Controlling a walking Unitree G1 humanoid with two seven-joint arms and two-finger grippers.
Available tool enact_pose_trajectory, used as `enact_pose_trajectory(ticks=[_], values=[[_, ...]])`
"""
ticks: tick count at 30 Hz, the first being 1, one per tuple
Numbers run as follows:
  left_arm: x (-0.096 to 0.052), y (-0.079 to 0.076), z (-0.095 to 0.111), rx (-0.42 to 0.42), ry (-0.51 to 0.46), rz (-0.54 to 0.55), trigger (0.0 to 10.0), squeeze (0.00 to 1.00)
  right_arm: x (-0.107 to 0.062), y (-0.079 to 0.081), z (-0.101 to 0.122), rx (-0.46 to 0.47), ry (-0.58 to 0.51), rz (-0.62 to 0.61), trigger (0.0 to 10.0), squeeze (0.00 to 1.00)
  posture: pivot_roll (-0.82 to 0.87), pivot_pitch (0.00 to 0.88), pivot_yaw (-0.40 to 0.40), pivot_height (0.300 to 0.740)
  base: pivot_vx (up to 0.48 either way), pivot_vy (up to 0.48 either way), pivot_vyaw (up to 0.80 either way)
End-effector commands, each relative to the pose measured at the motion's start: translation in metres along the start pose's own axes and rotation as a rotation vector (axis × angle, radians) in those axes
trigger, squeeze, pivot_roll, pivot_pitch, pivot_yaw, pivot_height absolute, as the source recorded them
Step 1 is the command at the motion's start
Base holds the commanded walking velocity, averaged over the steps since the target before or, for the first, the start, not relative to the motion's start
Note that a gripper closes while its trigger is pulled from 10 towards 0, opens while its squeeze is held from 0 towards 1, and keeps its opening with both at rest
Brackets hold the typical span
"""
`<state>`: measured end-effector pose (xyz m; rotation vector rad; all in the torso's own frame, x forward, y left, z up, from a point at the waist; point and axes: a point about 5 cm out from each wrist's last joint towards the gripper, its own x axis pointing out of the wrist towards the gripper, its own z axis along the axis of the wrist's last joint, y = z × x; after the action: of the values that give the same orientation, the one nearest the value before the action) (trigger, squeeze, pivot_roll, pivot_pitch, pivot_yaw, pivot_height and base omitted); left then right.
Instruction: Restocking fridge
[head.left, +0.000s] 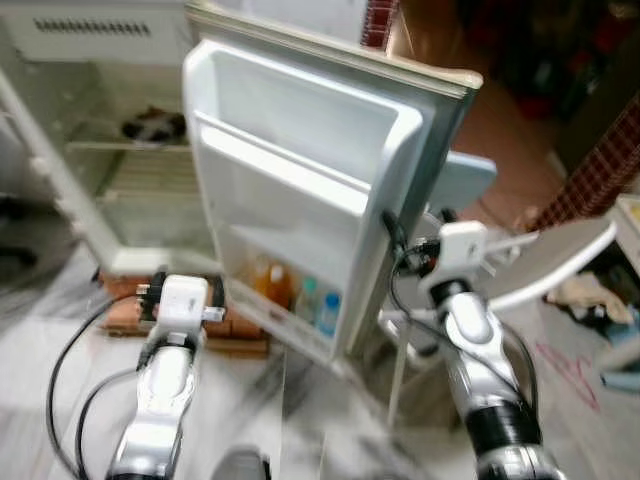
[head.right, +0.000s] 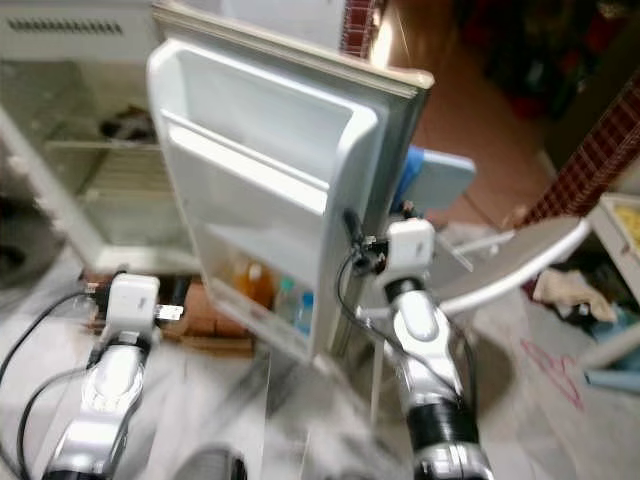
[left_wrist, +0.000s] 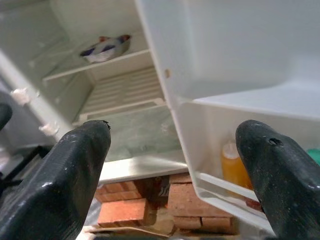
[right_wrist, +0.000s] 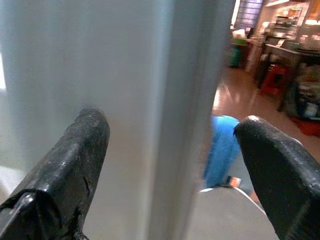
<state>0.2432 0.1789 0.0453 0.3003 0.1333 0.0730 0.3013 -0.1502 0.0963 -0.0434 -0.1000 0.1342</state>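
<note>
Right now the fridge door (head.left: 300, 190) stands swung open, its free edge just ahead of the right gripper (right_wrist: 170, 165). That gripper's two black fingers (right_wrist: 65, 170) are spread apart, one on each side of the door's edge, not closed on it; contact cannot be told. The left gripper (left_wrist: 175, 170) is also spread wide with nothing between its fingers, held low in front of the open fridge (head.left: 110, 150), pointing at the inner side of the door and the cabinet beside it.

The head views show both silver arms, the left wrist (head.left: 180, 300) low by the fridge base, the right wrist (head.left: 462, 245) up at the door's outer edge. They also show a white chair (head.left: 550, 255) and a blue thing (head.left: 465, 180) behind the door, blurred. The left wrist view adds the bricks (left_wrist: 130, 207) under the fridge. The right wrist view adds a room behind with a red stool (right_wrist: 272, 80), too blurred for more.

The lowest door shelf (head.left: 300, 325) holds an orange bottle (head.left: 272, 285) and next to it two smaller bottles with blue-green on them (head.left: 318, 305). The upper door shelves look bare. Inside the cabinet, a white and blue bowl-like item (left_wrist: 106, 47) sits on the upper shelf; what it is cannot be told. A ribbed white tray lies below it (left_wrist: 125, 90).
</note>
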Motion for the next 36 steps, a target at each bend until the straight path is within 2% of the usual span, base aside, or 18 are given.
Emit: enact_pose_trajectory(ticks=[1, 5, 9, 10, 11, 12, 17, 19, 20, 22, 23, 24, 26, 28, 29, 32, 34, 36], values=[[-0.005, -0.001, -0.01, -0.014, 0.061, 0.005, 10.0, 0.0, 0.001, -0.01, -0.003, -0.001, 0.018, -0.035, 10.0, 0.0, 0.1, 0.0, -0.027, 0.74, 0.0, 0.0, 0.0], [-0.012, 0.004, -0.025, -0.06, 0.153, 0.005, 10.0, 0.0, 0.008, -0.011, 0.0, 0.018, 0.012, -0.064, 10.0, 0.0, 0.1, 0.0, -0.027, 0.74, 0.0, 0.0, 0.0], [-0.031, 0.01, -0.041, -0.052, 0.229, -0.083, 10.0, 0.0, 0.02, -0.016, 0.008, 0.027, -0.015, -0.091, 10.0, 0.0, 0.11, 0.0, -0.025, 0.74, 0.0, 0.0, 0.0], [-0.035, 0.012, -0.044, -0.042, 0.244, -0.086, 10.0, 0.0, 0.022, -0.017, 0.01, 0.025, -0.021, -0.096, 10.0, 0.0, 0.12, 0.0, -0.023, 0.74, 0.0, 0.0, 0.0], [-0.047, 0.017, -0.056, -0.038, 0.293, -0.083, 10.0, 0.0, 0.03, -0.021, 0.014, 0.029, -0.032, -0.111, 10.0, 0.0, 0.12, 0.0, -0.022, 0.74, 0.0, 0.0, 0.0], [-0.047, 0.017, -0.056, -0.038, 0.293, -0.083, 10.0, 0.0, 0.03, -0.021, 0.014, 0.029, -0.032, -0.111, 10.0, 0.0, 0.12, 0.0, -0.022, 0.74, 0.0, 0.0, 0.0], [-0.063, 0.025, -0.073, -0.085, 0.382, -0.052, 10.0, 0.0, 0.054, -0.027, 0.034, 0.079, -0.073, -0.137, 10.0, 0.0, 0.14, 0.0, -0.027, 0.74, 0.0, 0.0, 0.0], [-0.064, 0.025, -0.073, -0.089, 0.384, -0.051, 10.0, 0.0, 0.064, -0.021, 0.045, 0.119, -0.102, -0.094, 10.0, 0.0, 0.15, 0.0, -0.03, 0.74, 0.0, 0.0, 0.0], [-0.063, 0.025, -0.072, -0.074, 0.374, -0.062, 10.0, 0.0, 0.073, -0.011, 0.057, 0.206, -0.132, 0.006, 10.0, 0.0, 0.15, 0.0, -0.033, 0.74, 0.0, 0.0, 0.0], [-0.063, 0.025, -0.071, -0.061, 0.37, -0.067, 10.0, 0.0, 0.075, 0.001, 0.065, 0.311, -0.149, 0.136, 10.0, 0.0, 0.16, 0.0, -0.036, 0.74, 0.0, 0.0, 0.0], [-0.064, 0.025, -0.072, -0.059, 0.371, -0.063, 10.0, 0.0, 0.071, 0.011, 0.069, 0.421, -0.153, 0.27, 10.0, 0.0, 0.16, 0.0, -0.039, 0.74, 0.0, 0.0, 0.0], [-0.064, 0.025, -0.072, -0.059, 0.371, -0.063, 10.0, 0.0, 0.071, 0.011, 0.069, 0.421, -0.153, 0.27, 10.0, 0.0, 0.16, 0.0, -0.039, 0.74, 0.0, 0.0, 0.0], [-0.065, 0.025, -0.072, -0.065, 0.374, -0.048, 10.0, 0.0, 0.062, 0.02, 0.072, 0.508, -0.159, 0.425, 10.0, 0.0, 0.16, 0.0, -0.04, 0.74, 0.0, 0.0, 0.0], [-0.066, 0.026, -0.073, -0.072, 0.378, -0.041, 10.0, 0.0, 0.042, 0.028, 0.073, 0.546, -0.151, 0.612, 10.0, 0.0, 0.15, 0.003, -0.041, 0.74, 0.0, 0.0, 0.0], [-0.067, 0.027, -0.074, -0.077, 0.379, -0.035, 10.0, 0.0, 0.011, 0.029, 0.067, 0.61, -0.1, 0.784, 10.0, 0.0, 0.15, 0.009, -0.043, 0.74, 0.0, 0.0, 0.0], [-0.069, 0.029, -0.075, -0.074, 0.379, -0.021, 10.0, 0.0, -0.01, 0.025, 0.064, 0.686, -0.063, 0.867, 10.0, 0.0, 0.15, 0.013, -0.042, 0.74, 0.0, 0.0, 0.0], [-0.072, 0.034, -0.078, -0.065, 0.382, 0.006, 10.0, 0.0, -0.02, 0.019, 0.058, 0.739, -0.028, 0.865, 10.0, 0.0, 0.15, 0.019, -0.043, 0.74, 0.0, 0.0, 0.0], [-0.081, 0.043, -0.084, -0.062, 0.396, 0.05, 10.0, 0.0, -0.025, 0.012, 0.04, 0.724, 0.036, 0.807, 10.0, 0.0, 0.15, 0.024, -0.044, 0.74, 0.0, 0.0, 0.0]])
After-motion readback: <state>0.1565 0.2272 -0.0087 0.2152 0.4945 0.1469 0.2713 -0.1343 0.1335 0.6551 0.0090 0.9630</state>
